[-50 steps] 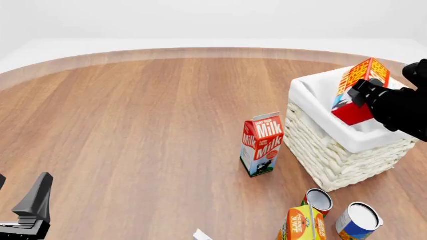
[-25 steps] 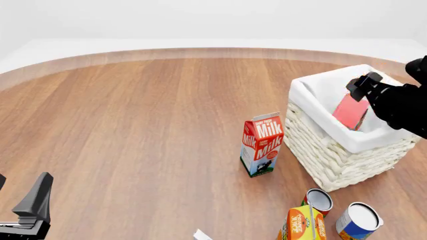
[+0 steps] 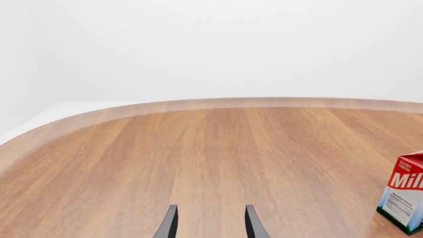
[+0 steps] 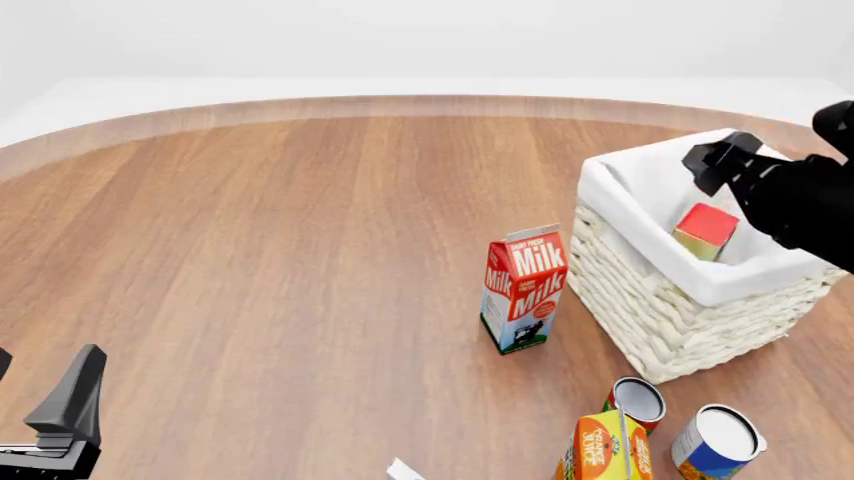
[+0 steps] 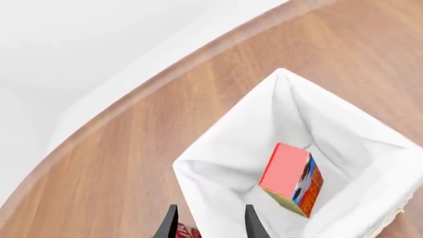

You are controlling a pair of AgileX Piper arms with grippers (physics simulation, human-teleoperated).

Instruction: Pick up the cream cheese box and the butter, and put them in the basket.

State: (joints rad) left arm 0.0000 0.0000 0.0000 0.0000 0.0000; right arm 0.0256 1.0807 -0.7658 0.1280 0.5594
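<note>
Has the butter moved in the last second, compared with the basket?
Yes. The butter has dropped from above the rim of the basket down inside it, released by the right gripper, which now hangs empty above.

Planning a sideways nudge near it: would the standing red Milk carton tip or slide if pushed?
The red gable-top Milk carton stands tall on a small base, so a high push would probably topple it. Pushed low, it might slide on the smooth wooden table. Its flat sides mean it shouldn't roll.
</note>
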